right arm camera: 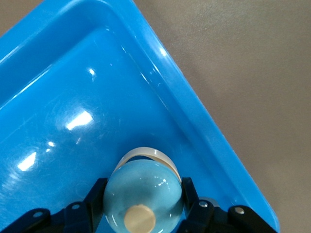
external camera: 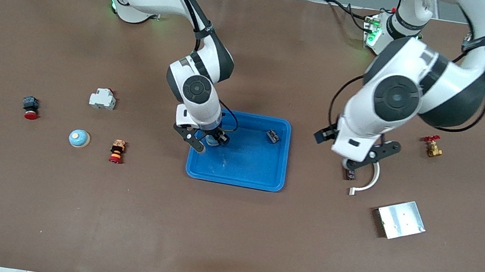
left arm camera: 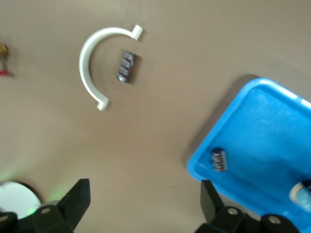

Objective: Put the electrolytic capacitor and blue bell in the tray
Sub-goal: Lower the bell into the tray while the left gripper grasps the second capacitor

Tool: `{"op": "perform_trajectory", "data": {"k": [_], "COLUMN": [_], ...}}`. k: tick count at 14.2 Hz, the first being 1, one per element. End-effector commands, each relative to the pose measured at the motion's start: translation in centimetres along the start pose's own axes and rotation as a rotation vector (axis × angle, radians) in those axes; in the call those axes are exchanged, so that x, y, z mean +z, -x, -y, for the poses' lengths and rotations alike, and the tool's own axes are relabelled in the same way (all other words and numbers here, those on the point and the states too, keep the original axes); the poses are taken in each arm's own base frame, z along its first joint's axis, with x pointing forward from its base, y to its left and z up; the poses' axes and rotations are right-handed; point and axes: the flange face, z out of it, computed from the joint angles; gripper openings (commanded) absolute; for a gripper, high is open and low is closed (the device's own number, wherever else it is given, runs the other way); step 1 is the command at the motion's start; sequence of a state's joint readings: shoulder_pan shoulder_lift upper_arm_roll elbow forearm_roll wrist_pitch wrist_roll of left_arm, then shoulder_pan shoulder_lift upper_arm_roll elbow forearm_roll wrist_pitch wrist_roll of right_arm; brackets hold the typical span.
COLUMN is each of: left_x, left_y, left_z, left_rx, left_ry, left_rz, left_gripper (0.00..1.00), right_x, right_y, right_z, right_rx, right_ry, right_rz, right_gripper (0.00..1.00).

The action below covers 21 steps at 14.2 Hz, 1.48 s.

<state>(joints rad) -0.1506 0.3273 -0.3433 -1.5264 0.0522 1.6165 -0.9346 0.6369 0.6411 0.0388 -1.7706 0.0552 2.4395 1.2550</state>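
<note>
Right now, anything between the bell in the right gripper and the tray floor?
Nothing visible. The right gripper holds the blue bell over the blue tray, at the corner toward the right arm's end. The small dark component in the tray lies well apart. The left gripper hovers outside, over the table.

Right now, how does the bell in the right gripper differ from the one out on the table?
The held bell is clamped in the right gripper, inside the tray; the loose bell sits free on the table toward the right arm's end. Fingers press the held bell's sides; nothing touches the loose bell. Both are pale-blue domes with a cream knob. The left arm is moving.
</note>
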Motion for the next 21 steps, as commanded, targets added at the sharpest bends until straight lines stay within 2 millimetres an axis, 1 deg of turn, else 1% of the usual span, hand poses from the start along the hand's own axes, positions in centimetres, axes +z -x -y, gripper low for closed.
{"op": "perform_trajectory", "data": {"k": [1, 2, 3, 4, 5, 6, 8, 11, 12, 13, 14, 16, 18, 19, 21], "left_x": [-0.4, -0.1, 0.3, 0.8, 1.1, 1.3, 2.7, 6.3, 7.5, 8.4, 9.6, 11.6, 14.1, 15.2, 17.0], "left_y": [-1.3, -2.1, -3.3, -4.3, -5.0, -5.8, -7.6, -9.2, -9.8, -10.3, -10.9, -11.7, -12.3, -12.4, -12.5], "left_z": [5.4, 6.8, 8.4, 9.7, 10.5, 10.8, 11.0, 10.1, 9.7, 9.3, 8.8, 8.1, 7.1, 6.5, 5.7], "left_rx": [0.138, 0.183, 0.242, 0.311, 0.368, 0.390, 0.376, 0.377, 0.380, 0.384, 0.380, 0.372, 0.322, 0.283, 0.298], "left_ry": [-0.025, -0.033, -0.033, -0.033, -0.034, -0.023, 0.024, 0.057, 0.059, 0.068, 0.078, 0.094, 0.111, 0.117, 0.077], "left_rz": [-0.010, -0.001, 0.007, 0.017, 0.019, 0.006, -0.052, -0.081, -0.078, -0.086, -0.085, -0.084, -0.073, -0.071, -0.086], "left_gripper": [1.00, 1.00, 1.00, 1.00, 1.00, 1.00, 1.00, 1.00, 1.00, 1.00, 1.00, 1.00, 1.00, 1.00, 1.00], "right_x": [0.7, 0.8, 0.8, 1.0, 1.4, 1.7, 2.1, 2.2, 2.2, 2.2, 2.2, 1.7, 0.2, -1.1, -3.6], "right_y": [0.6, 0.6, 0.6, 0.7, 0.8, 1.1, 1.3, 0.9, 0.8, 0.9, 0.9, 0.6, -0.4, -1.2, -2.7], "right_z": [0.7, 0.6, 0.6, 0.6, 0.6, 0.7, 0.6, 0.4, 0.4, 0.4, 0.4, 0.5, 0.8, 1.2, 1.8], "right_rx": [0.011, 0.011, 0.011, 0.010, 0.008, 0.004, 0.005, 0.009, 0.011, 0.010, 0.009, 0.008, 0.009, 0.015, 0.012], "right_ry": [-0.004, -0.003, -0.003, -0.001, 0.005, 0.004, 0.013, 0.016, 0.016, 0.018, 0.018, 0.018, 0.046, 0.073, 0.124], "right_rz": [-0.009, -0.009, -0.009, -0.009, -0.007, -0.007, -0.005, -0.007, -0.007, -0.007, -0.008, -0.009, 0.001, 0.012, 0.034], "right_gripper": [0.00, 0.00, 0.00, 0.00, 0.00, 0.00, 0.00, 0.00, 0.38, 0.95, 1.00, 1.00, 1.00, 1.00, 1.00]}}
